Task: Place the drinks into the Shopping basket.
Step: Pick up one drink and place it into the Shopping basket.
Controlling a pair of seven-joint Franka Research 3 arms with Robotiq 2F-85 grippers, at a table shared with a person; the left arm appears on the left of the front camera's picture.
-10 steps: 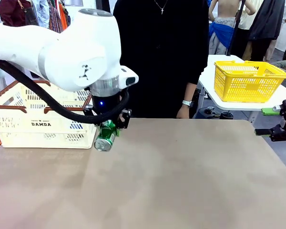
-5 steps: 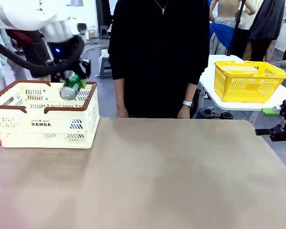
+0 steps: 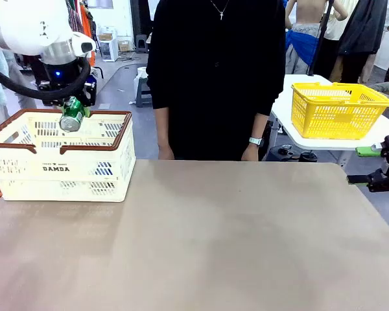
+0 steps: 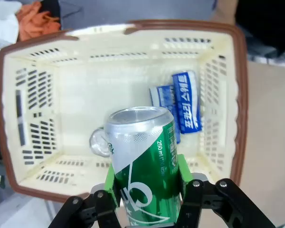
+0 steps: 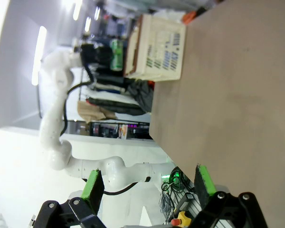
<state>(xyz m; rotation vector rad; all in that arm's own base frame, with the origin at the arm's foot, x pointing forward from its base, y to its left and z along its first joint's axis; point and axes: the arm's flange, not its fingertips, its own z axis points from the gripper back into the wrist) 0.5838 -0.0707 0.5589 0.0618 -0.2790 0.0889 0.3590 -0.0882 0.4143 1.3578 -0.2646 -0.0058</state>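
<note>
Currently the left gripper (image 4: 149, 190) is clamped on a green cylindrical drink can with white markings and a silver top (image 4: 145, 164), green pads pressed against opposite sides of its lower body. In the front view the can (image 3: 72, 115) hangs above the cream-white perforated plastic shopping basket with reddish-brown rim (image 3: 26, 146), just over the opening. The side grip leaves the can's top end free and pointing into the basket, so it can drop clear once the jaws part.

Wrist view looks straight down into the basket (image 4: 240, 99): two blue cans with white lettering (image 4: 178, 104) lie side by side on the floor, and a silver can end (image 4: 99, 142) shows partly behind the held can. Judgement: release should aim at the bare floor beside these, to avoid landing on them.

Right gripper (image 5: 147, 185) sits parked off the table's right edge, jaws wide apart, nothing between them.
</note>
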